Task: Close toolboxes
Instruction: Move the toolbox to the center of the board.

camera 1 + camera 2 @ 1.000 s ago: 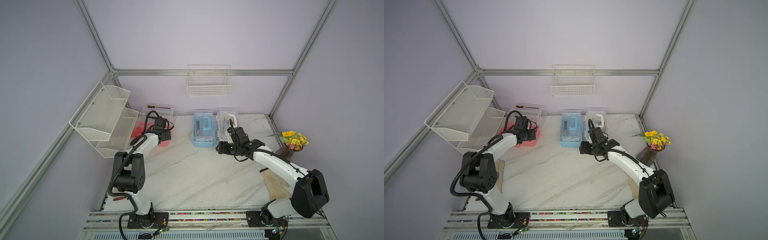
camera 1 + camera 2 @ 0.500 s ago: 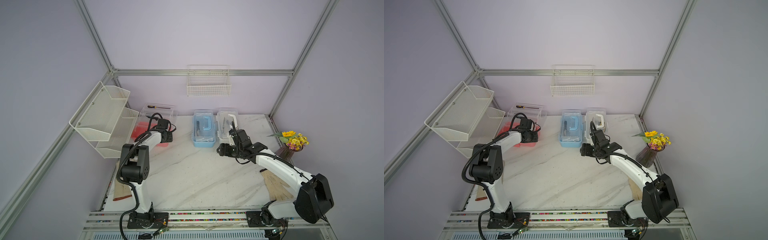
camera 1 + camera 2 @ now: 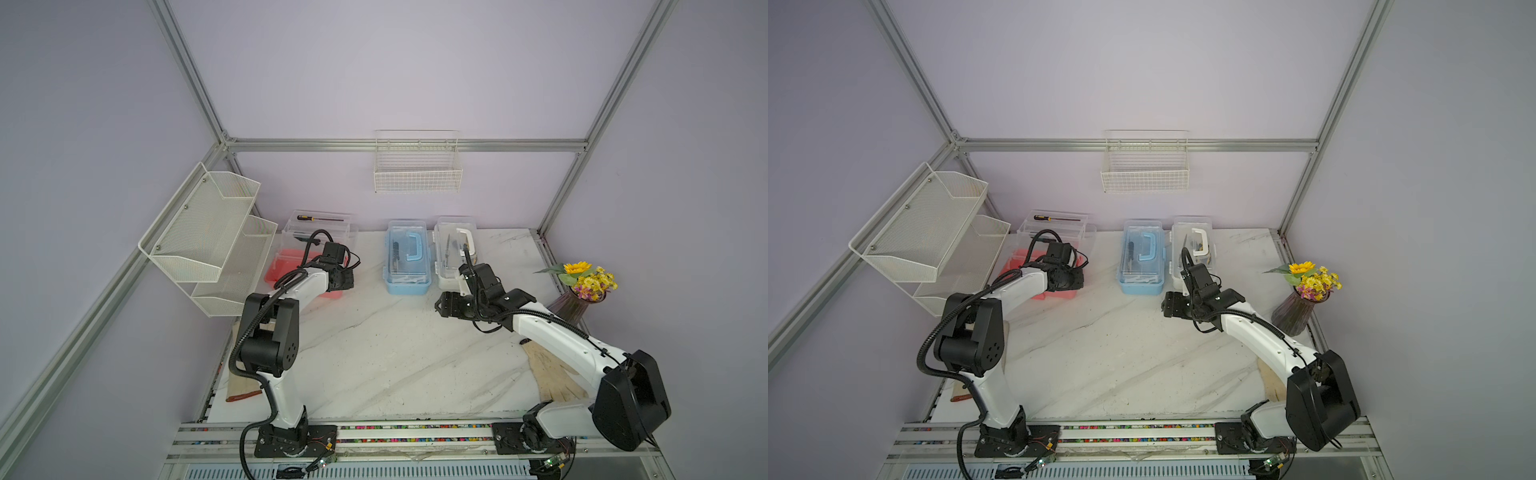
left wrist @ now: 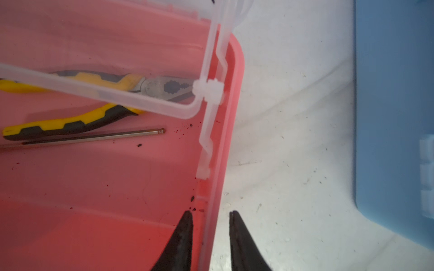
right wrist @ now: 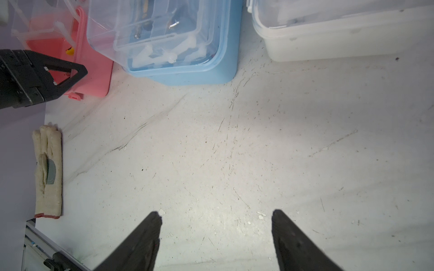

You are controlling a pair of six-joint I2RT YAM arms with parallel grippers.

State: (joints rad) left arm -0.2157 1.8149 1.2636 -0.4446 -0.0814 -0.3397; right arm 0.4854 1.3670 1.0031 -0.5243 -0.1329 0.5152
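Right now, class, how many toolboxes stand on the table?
3. The pink toolbox sits beside the mesh shelves, lid raised; the blue toolbox is in the middle; the white toolbox stands next to it, nearer the vase. None seems hidden.

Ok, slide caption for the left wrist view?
Left tool straddling the wall of the open pink toolbox; pliers, hex key inside.

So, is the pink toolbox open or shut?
Open: the pink toolbox has its clear lid swung back behind the base; pliers lie exposed inside.
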